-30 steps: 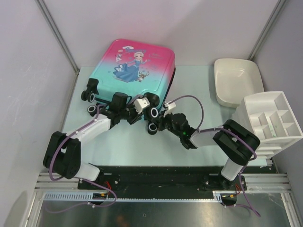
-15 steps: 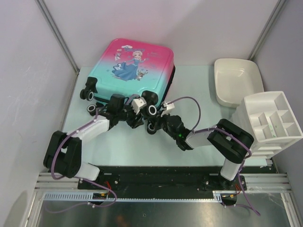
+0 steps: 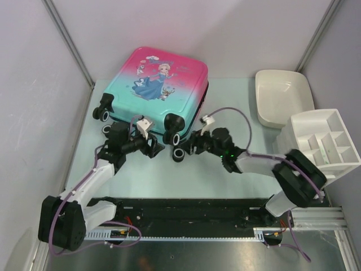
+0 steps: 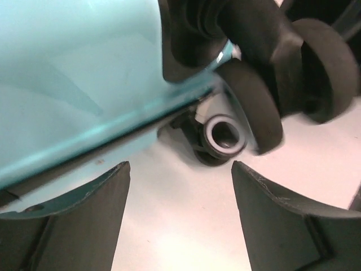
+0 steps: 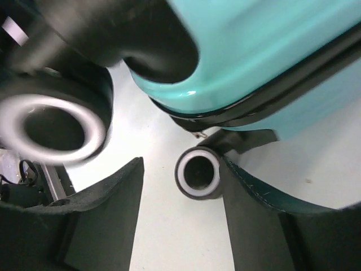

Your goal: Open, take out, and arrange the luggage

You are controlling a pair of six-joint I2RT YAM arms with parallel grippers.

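The luggage [image 3: 161, 84], pink fading to teal with a princess print, lies flat and closed at the back of the table, its wheels [image 3: 175, 138] toward the arms. My left gripper [image 3: 151, 148] stands open just in front of the wheel end. In the left wrist view the teal shell [image 4: 73, 73] and a wheel [image 4: 224, 135] lie beyond my open left gripper [image 4: 179, 166], with only bare table between its fingers. My right gripper [image 3: 189, 144] is open at the right wheel corner. In the right wrist view a small wheel [image 5: 197, 172] sits close to the right finger of my open right gripper [image 5: 183, 162].
A white tub [image 3: 282, 96] stands at the back right. A white compartment organiser [image 3: 324, 144] sits in front of it at the right edge. Grey walls close in the table on three sides. The black rail [image 3: 192, 212] with the arm bases runs along the near edge.
Both grippers have opened. The left arm has drawn back to the left, away from the wheels, and the right elbow has swung right. The luggage's near end has shifted slightly.
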